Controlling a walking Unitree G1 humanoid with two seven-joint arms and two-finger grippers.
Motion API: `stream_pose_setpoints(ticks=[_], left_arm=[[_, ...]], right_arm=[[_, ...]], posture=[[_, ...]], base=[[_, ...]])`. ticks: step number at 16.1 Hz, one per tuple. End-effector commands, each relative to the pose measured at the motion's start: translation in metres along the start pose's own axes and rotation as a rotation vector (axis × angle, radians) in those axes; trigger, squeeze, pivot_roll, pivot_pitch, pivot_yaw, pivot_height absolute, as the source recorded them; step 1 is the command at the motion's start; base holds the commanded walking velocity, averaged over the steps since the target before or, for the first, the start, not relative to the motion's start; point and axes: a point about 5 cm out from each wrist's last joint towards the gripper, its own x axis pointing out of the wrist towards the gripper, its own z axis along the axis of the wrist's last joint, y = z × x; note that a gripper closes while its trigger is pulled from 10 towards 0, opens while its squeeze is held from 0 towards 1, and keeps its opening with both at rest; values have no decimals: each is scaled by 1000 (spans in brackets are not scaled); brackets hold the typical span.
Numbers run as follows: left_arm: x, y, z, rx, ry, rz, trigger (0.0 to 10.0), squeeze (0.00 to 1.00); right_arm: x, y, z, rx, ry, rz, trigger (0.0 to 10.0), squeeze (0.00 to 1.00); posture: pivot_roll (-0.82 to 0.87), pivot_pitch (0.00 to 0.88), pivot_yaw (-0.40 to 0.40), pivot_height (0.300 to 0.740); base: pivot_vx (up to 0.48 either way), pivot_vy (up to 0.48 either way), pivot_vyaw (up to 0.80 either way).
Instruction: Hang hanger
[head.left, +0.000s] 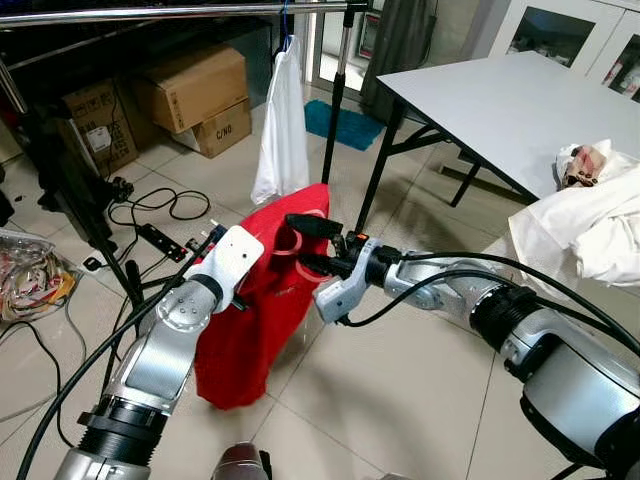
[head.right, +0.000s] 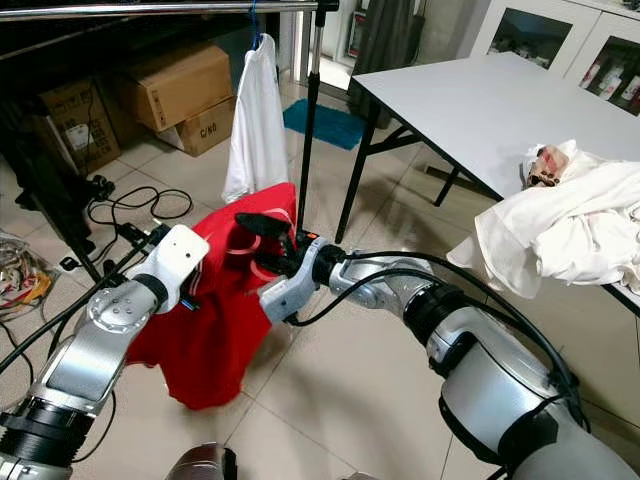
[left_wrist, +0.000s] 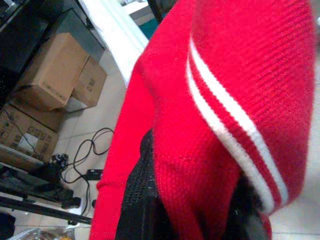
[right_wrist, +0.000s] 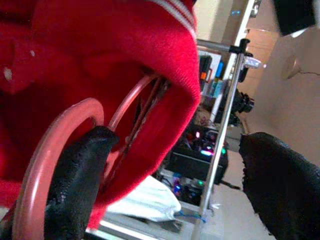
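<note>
A red knit sweater (head.left: 250, 340) with white stripes hangs between my two grippers, its hem close to the floor. A pink plastic hanger (right_wrist: 65, 130) sits inside its neck. My right gripper (head.left: 310, 246) is open at the collar, and the hanger's pink loop rests over one finger (right_wrist: 75, 175). My left gripper (left_wrist: 192, 210) is buried in the sweater's left side, with red cloth bunched between its black fingers. Above and behind runs a silver clothes rail (head.left: 150, 12), where a white garment (head.left: 280, 120) hangs from a blue hanger.
The rail's upright pole (head.left: 338, 100) stands just behind the sweater. Cardboard boxes (head.left: 195, 90) lie under the rail, with cables and a power strip (head.left: 160, 240) on the tiles. A black stand (head.left: 75, 190) is at left. A grey table (head.left: 500, 110) with white cloths (head.left: 600, 220) is at right.
</note>
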Motion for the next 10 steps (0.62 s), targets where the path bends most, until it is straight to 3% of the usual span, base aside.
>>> stream_pose_setpoints(ticks=[1, 2, 4, 5, 6, 8, 10], left_arm=[[-4, 19, 23, 5, -116, 82, 0, 0], [-4, 19, 24, 3, -117, 81, 0, 0], [-4, 20, 24, 0, -119, 79, 0, 0], [-4, 20, 25, -3, -122, 78, 0, 0], [-3, 20, 25, -3, -123, 76, 0, 0], [-4, 20, 25, -2, -125, 76, 0, 0], [-6, 20, 23, -6, -123, 78, 0, 0]], right_arm=[[-30, 43, -17, -65, 115, 247, 10000, 302], [-31, 48, -14, -81, 107, 265, 10000, 1000], [-29, 55, -5, -142, 52, 288, 10000, 1000], [-27, 60, 8, -138, -41, 318, 10000, 0], [-25, 62, 17, -128, -111, 335, 10000, 0], [-20, 57, 15, -125, -90, 317, 10000, 0], [-18, 51, 1, -37, 42, 307, 10000, 0]], posture=[[104, 0, -44, 740], [104, 0, -44, 740], [102, 0, -36, 740], [101, 0, -33, 740], [101, 0, -33, 740], [107, 0, -34, 740], [119, 0, -38, 740]], base=[[0, 0, 0], [0, 0, 0], [0, 0, 0], [0, 0, 0], [0, 0, 0], [0, 0, 0], [0, 0, 0]])
